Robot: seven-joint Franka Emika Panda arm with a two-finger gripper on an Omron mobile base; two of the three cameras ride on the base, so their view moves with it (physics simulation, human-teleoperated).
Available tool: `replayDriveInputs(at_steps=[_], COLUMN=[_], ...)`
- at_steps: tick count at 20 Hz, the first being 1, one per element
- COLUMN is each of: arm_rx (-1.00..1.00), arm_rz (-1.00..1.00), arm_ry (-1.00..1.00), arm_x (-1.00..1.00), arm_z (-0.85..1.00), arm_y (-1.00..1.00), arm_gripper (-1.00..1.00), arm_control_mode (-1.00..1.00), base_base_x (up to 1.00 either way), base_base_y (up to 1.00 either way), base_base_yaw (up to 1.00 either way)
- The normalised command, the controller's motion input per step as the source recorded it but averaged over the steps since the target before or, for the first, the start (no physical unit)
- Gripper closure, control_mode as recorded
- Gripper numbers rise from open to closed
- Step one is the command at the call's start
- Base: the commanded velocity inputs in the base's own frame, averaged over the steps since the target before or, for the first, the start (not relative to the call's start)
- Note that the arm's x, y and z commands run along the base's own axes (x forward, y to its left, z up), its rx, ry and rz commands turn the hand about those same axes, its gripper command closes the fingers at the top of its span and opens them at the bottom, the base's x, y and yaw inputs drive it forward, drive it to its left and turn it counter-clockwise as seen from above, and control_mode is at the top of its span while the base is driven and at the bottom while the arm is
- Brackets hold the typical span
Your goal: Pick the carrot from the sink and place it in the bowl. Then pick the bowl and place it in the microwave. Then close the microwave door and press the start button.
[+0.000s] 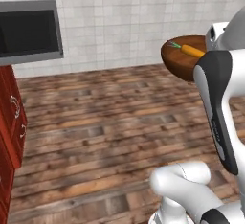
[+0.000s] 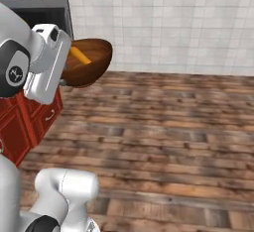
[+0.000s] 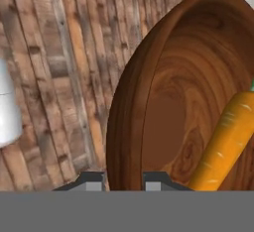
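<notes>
Gripper: the gripper (image 3: 124, 179) pinches the near rim of the bowl (image 3: 188, 92), one finger outside the wall, one inside.
Bowl: held up in the air above the wooden floor (image 1: 95, 132), resting on nothing.
Carrot: the carrot (image 3: 225, 144) lies inside the bowl, leaning on the inner wall, green top away from the gripper.
Key relation: the microwave (image 1: 28, 31) sits to the arm's left, well apart from the bowl; its cavity looks open.
Hidden: the hand covers the grip in both base views; microwave door and keypad cut off.
</notes>
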Motion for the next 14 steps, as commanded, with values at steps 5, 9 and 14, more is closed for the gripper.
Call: replayDriveInputs(at_steps=[5, 9, 14], arm_rx=[0.0, 0.0, 0.0], arm_rz=[0.0, 0.0, 0.0], arm_ry=[0.0, 0.0, 0.0], arm_x=[0.0, 0.0, 0.0], arm_z=[0.0, 0.0, 0.0], arm_y=[0.0, 0.0, 0.0], arm_gripper=[1.0, 1.0, 1.0], arm_control_mode=[1.0, 1.0, 1.0], base_base_x=[1.0, 1.0, 1.0], base_base_y=[-0.02, -0.09, -0.24], base_base_yaw=[0.0, 0.0, 0.0])
